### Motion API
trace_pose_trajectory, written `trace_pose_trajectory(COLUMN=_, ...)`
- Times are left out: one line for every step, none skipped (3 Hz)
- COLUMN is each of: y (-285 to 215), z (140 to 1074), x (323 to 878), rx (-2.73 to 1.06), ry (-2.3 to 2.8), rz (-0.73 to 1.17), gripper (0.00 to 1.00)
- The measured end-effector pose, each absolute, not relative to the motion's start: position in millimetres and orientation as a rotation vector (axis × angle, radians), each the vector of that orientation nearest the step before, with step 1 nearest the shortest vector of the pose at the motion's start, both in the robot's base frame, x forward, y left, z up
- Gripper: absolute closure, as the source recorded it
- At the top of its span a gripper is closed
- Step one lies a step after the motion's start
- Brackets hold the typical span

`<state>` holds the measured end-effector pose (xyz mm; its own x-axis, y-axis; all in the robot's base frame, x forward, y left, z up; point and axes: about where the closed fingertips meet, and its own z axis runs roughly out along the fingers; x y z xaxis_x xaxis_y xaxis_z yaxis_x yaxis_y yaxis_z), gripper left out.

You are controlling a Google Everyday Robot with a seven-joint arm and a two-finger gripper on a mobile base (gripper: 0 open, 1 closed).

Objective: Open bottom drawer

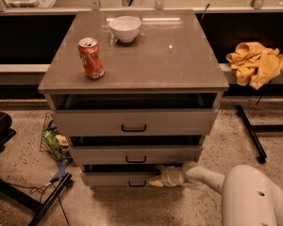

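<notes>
The cabinet has three grey-beige drawers. The bottom drawer [118, 179] is the lowest and narrowest front, with a small black bar handle [137, 184]. A dark gap shows above its front. My gripper [155, 181] reaches in from the lower right on a white arm [205, 176]. Its yellowish tips are at the right part of the bottom drawer's front, just right of the handle.
The middle drawer [134, 154] and top drawer [132, 122] stand above it. A red soda can [91, 58] and a white bowl [125, 28] sit on the cabinet top. A yellow cloth [255, 62] hangs at right. A wire basket [52, 140] and black stand legs [251, 132] are on the floor.
</notes>
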<state>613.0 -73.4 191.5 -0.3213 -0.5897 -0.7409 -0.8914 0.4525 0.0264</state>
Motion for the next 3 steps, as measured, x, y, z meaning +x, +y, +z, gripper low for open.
trace_pose_trajectory(y=-71.4, z=190.7, x=612.3, rx=-1.235, ry=2.035, rz=0.582, gripper=0.71)
trace_pose_trajectory(y=-71.4, z=192.7, x=601.3, rx=-1.251, ry=2.029, rz=0.607, gripper=0.95)
trace_pose_trajectory(y=-124.2, z=218.7, x=595.4, rx=-1.212, ry=2.064, rz=0.497, gripper=1.00)
